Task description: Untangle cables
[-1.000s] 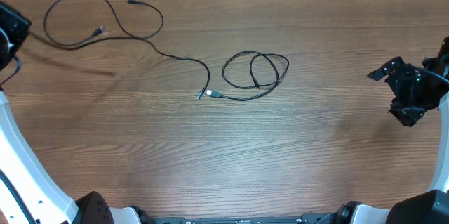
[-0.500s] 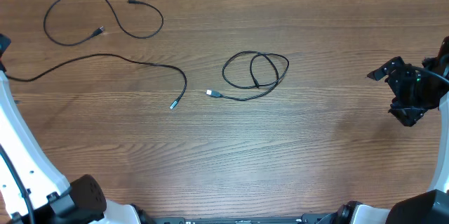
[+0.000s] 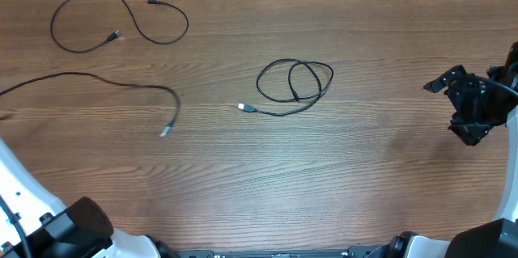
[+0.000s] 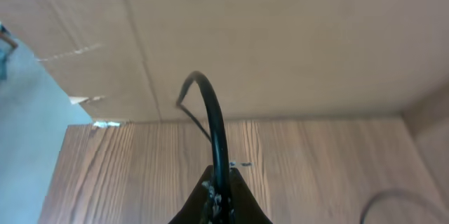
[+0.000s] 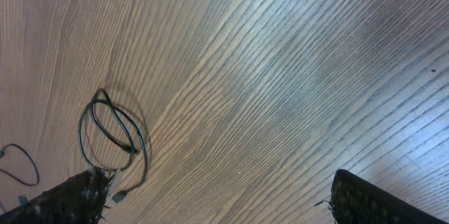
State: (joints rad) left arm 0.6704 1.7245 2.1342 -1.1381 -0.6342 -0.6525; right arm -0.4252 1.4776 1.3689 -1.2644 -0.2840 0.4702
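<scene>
Three thin black cables lie apart on the wooden table [image 3: 340,177]. One forms a loose loop [image 3: 53,25] at the far left. A second is coiled [image 3: 293,80] at the centre, its silver plug [image 3: 243,107] pointing left. The third [image 3: 121,85] runs in from the left edge, and its blurred free end [image 3: 166,131] is off to the left of the coil. In the left wrist view my left gripper [image 4: 219,185] is shut on this cable [image 4: 214,126], which arches up from the jaws. My right gripper [image 3: 450,108] hovers open at the right, holding nothing, with the coil [image 5: 130,149] well to its left.
A cardboard wall [image 4: 280,41] stands behind the table's far edge. The table's left edge [image 4: 59,175] shows in the left wrist view. Arm bases sit at the near corners [image 3: 81,226].
The cable in my left gripper has been dragged left. Its free end slid from beside the coil's plug to well left of it. My left gripper has left the overhead view; the right arm stayed still.
</scene>
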